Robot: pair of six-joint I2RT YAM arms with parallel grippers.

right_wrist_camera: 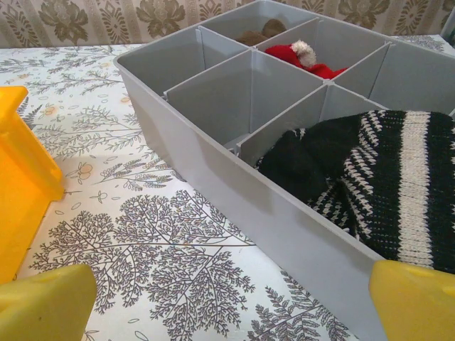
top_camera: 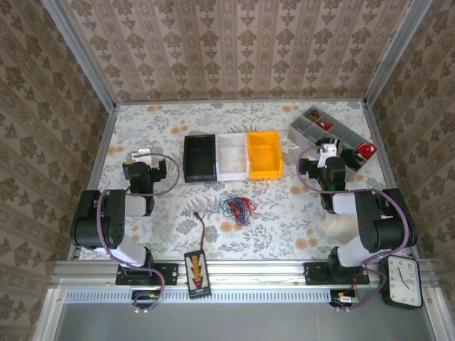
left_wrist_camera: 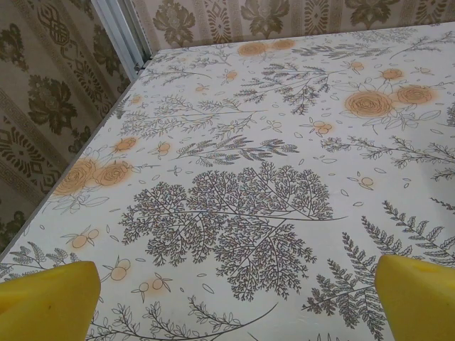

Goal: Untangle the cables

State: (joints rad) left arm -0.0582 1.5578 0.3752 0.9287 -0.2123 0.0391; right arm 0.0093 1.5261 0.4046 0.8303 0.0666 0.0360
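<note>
The tangled red, blue and black cables point(top_camera: 237, 207) lie mid-way across the counter point(top_camera: 277, 224), just near of the bins point(top_camera: 200, 158); the left hand point(top_camera: 143, 153) and right hand point(top_camera: 328, 148) sit either side, fingers apart, empty, presumably poised to start.

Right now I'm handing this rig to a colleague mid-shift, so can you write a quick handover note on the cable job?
Left gripper: open, empty, over bare table on the left side.
Right gripper: open, empty, facing the grey divided tray on the right.
Cables: one tangled red, blue and black bunch mid-table, just in front of the black bin, white bin and yellow bin. Neither gripper touches it.
Done: nothing yet.
Left: reach the bunch and pull the cables apart.
</note>
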